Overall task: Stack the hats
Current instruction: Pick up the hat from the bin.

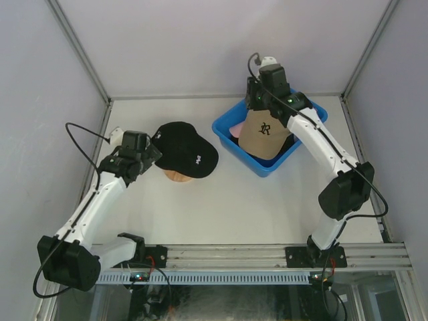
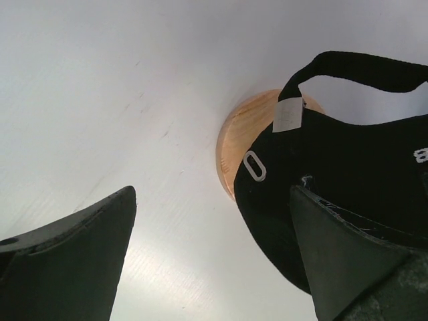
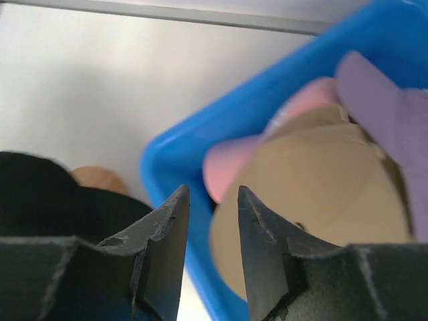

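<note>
Two hands, two states. Your left hand [image 2: 212,192] gapes wide open just beside the rear strap of the black cap [image 1: 187,147]. That cap sits on the wooden stand [image 1: 177,176], its long axis diagonal and its brim pointing near-right. Your right hand [image 3: 212,188] hovers with jaws narrowly parted, gripping nothing, above the tan cap [image 1: 264,137] in the blue bin [image 1: 231,148]. The tan cap's brim points toward the near table [image 1: 267,207] edge, and it lies over the pink cap [image 3: 231,160] and the purple cap [image 3: 381,100].

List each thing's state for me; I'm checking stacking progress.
Black cap: on stand.
Bin: holding caps.
Tan cap: in bin, on top.
Pink cap: in bin, under tan.
Purple cap: in bin, beside tan.
Left claw: open wide, empty.
Right claw: slightly open, empty.
</note>
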Tool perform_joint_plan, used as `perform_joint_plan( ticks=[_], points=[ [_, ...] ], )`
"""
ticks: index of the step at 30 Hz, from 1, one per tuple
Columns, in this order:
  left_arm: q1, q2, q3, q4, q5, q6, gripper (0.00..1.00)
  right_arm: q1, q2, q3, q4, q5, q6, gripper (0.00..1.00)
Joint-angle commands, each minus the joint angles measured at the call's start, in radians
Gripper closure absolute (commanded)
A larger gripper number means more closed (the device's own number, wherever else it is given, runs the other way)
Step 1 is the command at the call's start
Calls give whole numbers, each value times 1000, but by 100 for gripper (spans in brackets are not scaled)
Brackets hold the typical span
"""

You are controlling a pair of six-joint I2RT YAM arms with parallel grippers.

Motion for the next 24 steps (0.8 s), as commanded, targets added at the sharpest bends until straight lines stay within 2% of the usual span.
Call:
perform_joint_plan(
  ticks=[1, 10, 16, 24],
  points=[
    [10, -58, 3, -23, -32, -4, 0, -62, -24, -20, -77, 127, 44, 64],
    [15, -171, 46, -68, -130, -41, 0, -185, 39, -10, -110, 93, 99, 59],
    [16, -251, 50, -89, -180, -60, 0, -229, 130, 64, -169, 77, 123, 55],
    [16, -289, 59, -98, -191, -61, 0, -278, 209, 96, -173, 17, 142, 47]
  ],
)
